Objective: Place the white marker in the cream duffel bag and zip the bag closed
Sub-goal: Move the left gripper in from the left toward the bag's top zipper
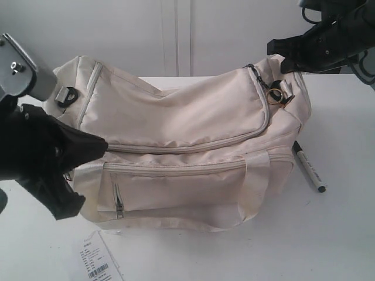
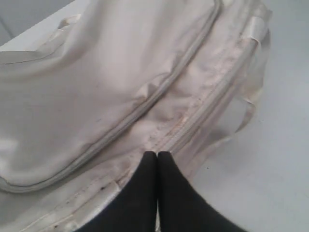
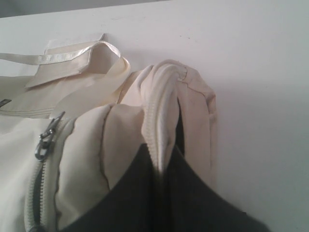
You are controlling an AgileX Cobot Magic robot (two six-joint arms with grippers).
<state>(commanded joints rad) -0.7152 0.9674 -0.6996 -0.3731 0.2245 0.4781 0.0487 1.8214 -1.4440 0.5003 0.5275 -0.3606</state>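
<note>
The duffel bag (image 1: 187, 140) lies across the middle of the surface (image 1: 340, 234), its long side facing the front. The marker (image 1: 309, 167) lies on the surface just beside the bag's right end, running from back to front. A paper tag (image 1: 99, 262) lies on the surface in front of the bag, toward its left corner. The left hand (image 1: 104, 146) is closed and empty in the air in front of the bag's left end. The right hand (image 3: 161, 150) is at the bag's upper right end, with a fold of the bag between its fingers.
</note>
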